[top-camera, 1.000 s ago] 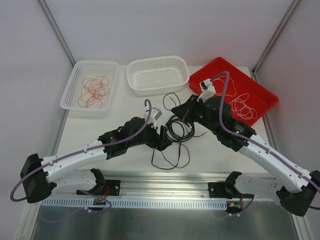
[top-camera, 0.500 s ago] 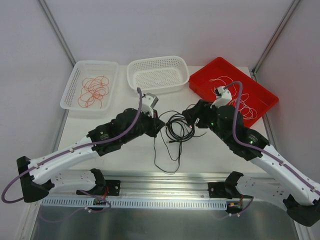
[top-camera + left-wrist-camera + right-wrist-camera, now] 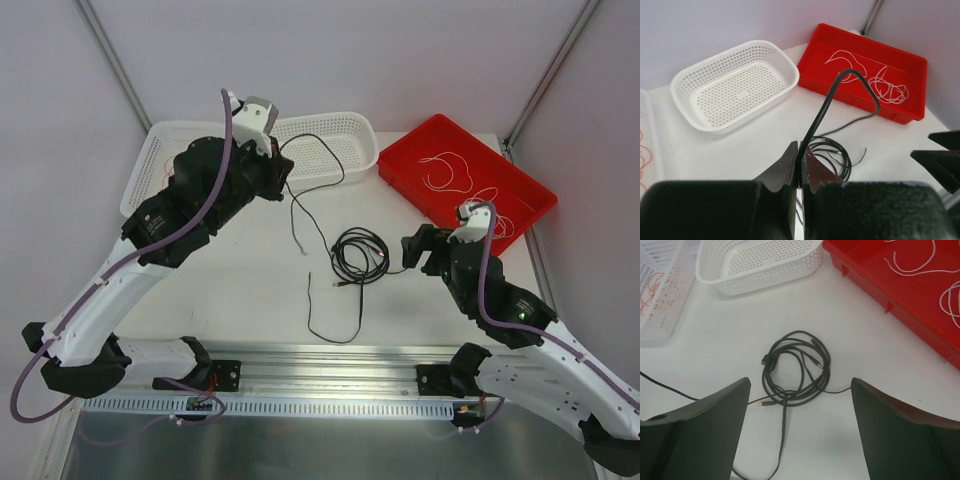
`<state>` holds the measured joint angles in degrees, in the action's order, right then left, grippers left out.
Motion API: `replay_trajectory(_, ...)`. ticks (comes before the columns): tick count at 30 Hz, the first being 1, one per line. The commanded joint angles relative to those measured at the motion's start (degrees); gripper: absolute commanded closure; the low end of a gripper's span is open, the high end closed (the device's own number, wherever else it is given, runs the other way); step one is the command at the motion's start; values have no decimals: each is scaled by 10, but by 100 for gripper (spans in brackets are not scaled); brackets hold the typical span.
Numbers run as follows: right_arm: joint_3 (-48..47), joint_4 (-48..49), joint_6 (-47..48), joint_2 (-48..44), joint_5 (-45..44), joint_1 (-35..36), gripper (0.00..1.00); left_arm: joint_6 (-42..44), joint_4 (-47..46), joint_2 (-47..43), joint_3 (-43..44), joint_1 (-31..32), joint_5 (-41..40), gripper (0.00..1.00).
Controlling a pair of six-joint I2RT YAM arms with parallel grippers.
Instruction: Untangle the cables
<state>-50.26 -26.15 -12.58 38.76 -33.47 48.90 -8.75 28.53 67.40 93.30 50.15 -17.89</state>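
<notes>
Nearest the arm bases, a single black strand (image 3: 308, 300) lies on the table (image 3: 230, 290) in a U. Its closed end points at the near edge and both legs run away from that edge. The right leg enters the coil.

The coil (image 3: 768, 377) of black cables lies flat at mid-table. It is roughly round, with small plugs showing among its turns.

Right gripper (image 3: 800, 385): jaws spread wide, nothing in them. In the top view it stands just right of the coil. It does not touch the table.

Left gripper (image 3: 800, 152): raised above the table, to the far left of the coil, fingers closed tight on a black cable (image 3: 822, 110). From the pinch this cable rises toward the far right, bends sharply at its peak, drops, and runs back toward the coil. Its long axis runs far-left to near-right. In the top view its arch crosses the near rim of the basket (image 3: 790, 75). One free end hangs left of the coil, pointing at the near edge.

Far row:
- **Left:** a flat tray (image 3: 138, 190), partly hidden by the left arm, holding red-orange wires (image 3: 655, 287).
- **Centre:** the basket.
- **Right:** the red tray (image 3: 855, 102), holding white wires (image 3: 888, 84) in loose loops.
</notes>
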Motion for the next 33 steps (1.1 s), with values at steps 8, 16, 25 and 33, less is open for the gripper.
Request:
replay_trajectory(8, 153, 104, 17, -18, -135, -3, 7, 106, 58, 104, 262, -69, 37, 95)
replay_trajectory(16, 177, 161, 17, 78, -129, -15, 5, 170, 45, 146, 407, -85, 21, 98)
replay_trajectory(25, 180, 190, 12, 132, -78, -25, 6, 250, -47, 190, 400, -141, 29, 99)
replay_trajectory(33, 177, 191, 5, 146, -58, -26, 6, 230, -129, 266, 405, -221, 107, 100)
